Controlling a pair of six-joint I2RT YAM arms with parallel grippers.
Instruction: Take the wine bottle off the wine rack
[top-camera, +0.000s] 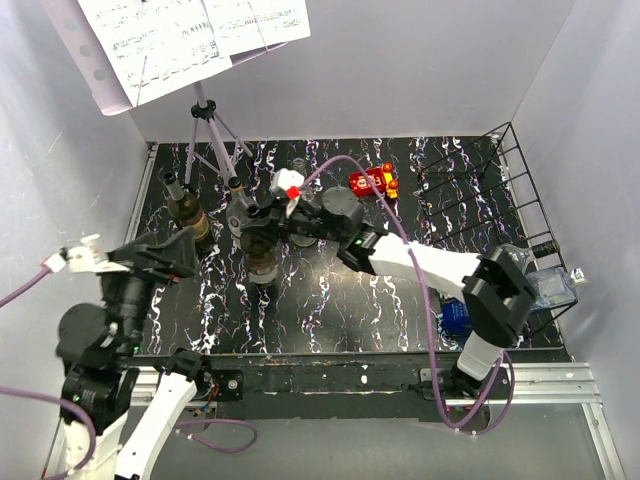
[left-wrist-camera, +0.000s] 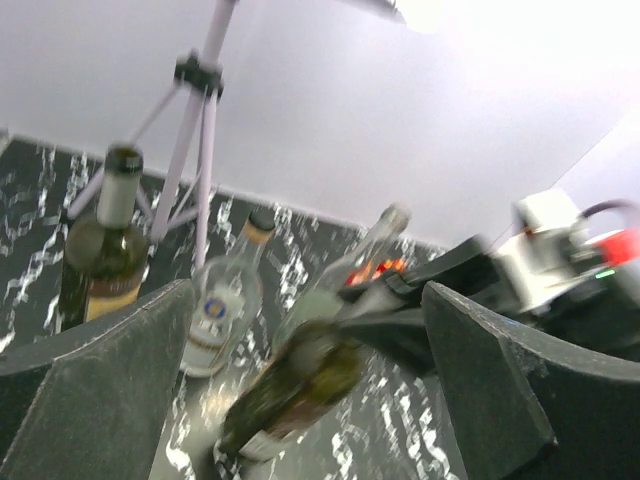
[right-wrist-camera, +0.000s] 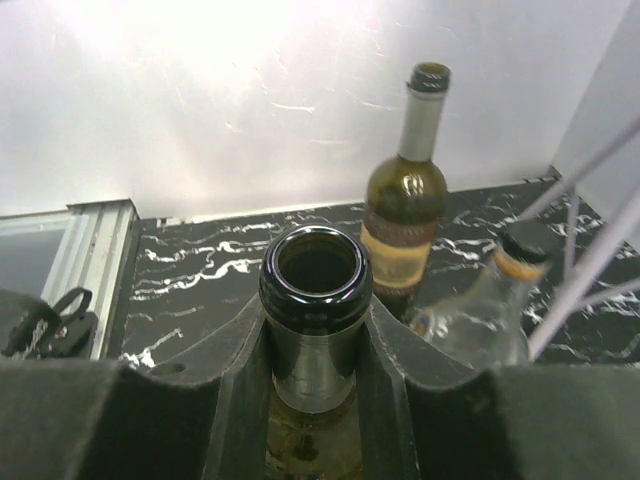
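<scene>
My right gripper (top-camera: 256, 226) reaches left across the table and is shut on the neck of a dark green wine bottle (top-camera: 263, 263), far from the black wire wine rack (top-camera: 512, 190) at the right edge. In the right wrist view the fingers (right-wrist-camera: 232, 360) clamp the neck of that bottle (right-wrist-camera: 315, 275) just below its open mouth. In the left wrist view the same bottle (left-wrist-camera: 300, 385) hangs tilted and blurred above the table. My left gripper (top-camera: 183, 252) is open and empty to the left of it, its fingers (left-wrist-camera: 110, 380) wide apart.
A second wine bottle (top-camera: 186, 213) stands upright at the left, and a clear bottle (left-wrist-camera: 222, 300) stands near it. A music stand's tripod (top-camera: 205, 125) is at the back. A red toy car (top-camera: 372, 182) lies at the back centre. A blue object (top-camera: 455, 314) lies near the right arm's base.
</scene>
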